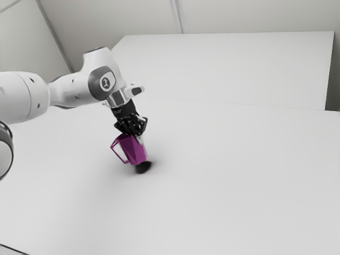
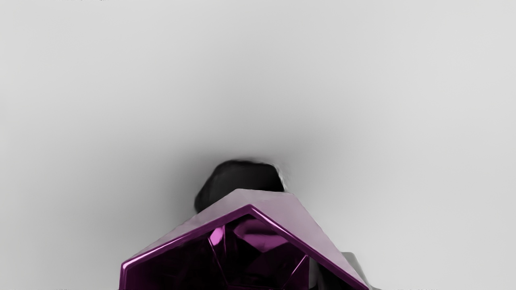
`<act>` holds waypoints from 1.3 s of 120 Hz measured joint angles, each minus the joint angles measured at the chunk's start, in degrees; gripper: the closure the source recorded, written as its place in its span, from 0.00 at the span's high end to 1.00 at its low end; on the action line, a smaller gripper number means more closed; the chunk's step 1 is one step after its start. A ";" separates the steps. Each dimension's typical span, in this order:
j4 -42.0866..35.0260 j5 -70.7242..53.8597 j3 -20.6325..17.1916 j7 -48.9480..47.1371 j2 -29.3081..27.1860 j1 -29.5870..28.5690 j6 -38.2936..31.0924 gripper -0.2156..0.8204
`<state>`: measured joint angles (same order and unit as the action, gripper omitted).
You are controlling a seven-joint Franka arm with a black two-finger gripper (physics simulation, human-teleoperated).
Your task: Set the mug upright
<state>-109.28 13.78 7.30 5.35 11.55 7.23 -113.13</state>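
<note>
Exterior view — my gripper (image 1: pixel 137 136) grasps the mug (image 1: pixel 134 150) by its wall; it lies just below me, long axis leaning — base toward the exterior view's right, needing straightening.

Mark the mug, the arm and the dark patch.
Mug (image 1: pixel 135 149): exterior view, side wall.
Arm (image 1: pixel 18 96): exterior view, white link nearest the left edge.
Dark patch (image 2: pixel 246 175): wrist view, middle of its visible part.

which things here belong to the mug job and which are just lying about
Job:
- mug
- my gripper, at the mug's rim

Lying about:
- black patch by the mug's base; can't tell if it's a thing or a shadow
</note>
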 joint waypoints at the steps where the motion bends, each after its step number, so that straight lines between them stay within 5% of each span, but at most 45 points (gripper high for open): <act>1: -0.21 -0.36 -0.01 -0.05 -0.12 0.02 -0.15 0.04; 130: -6.14 -8.65 -1.41 -3.98 -0.52 0.43 -9.34 0.03; 156: -6.08 -8.46 -2.01 -3.73 -1.64 0.46 -8.62 0.47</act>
<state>-115.36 5.32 5.29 1.62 9.90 7.70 -121.74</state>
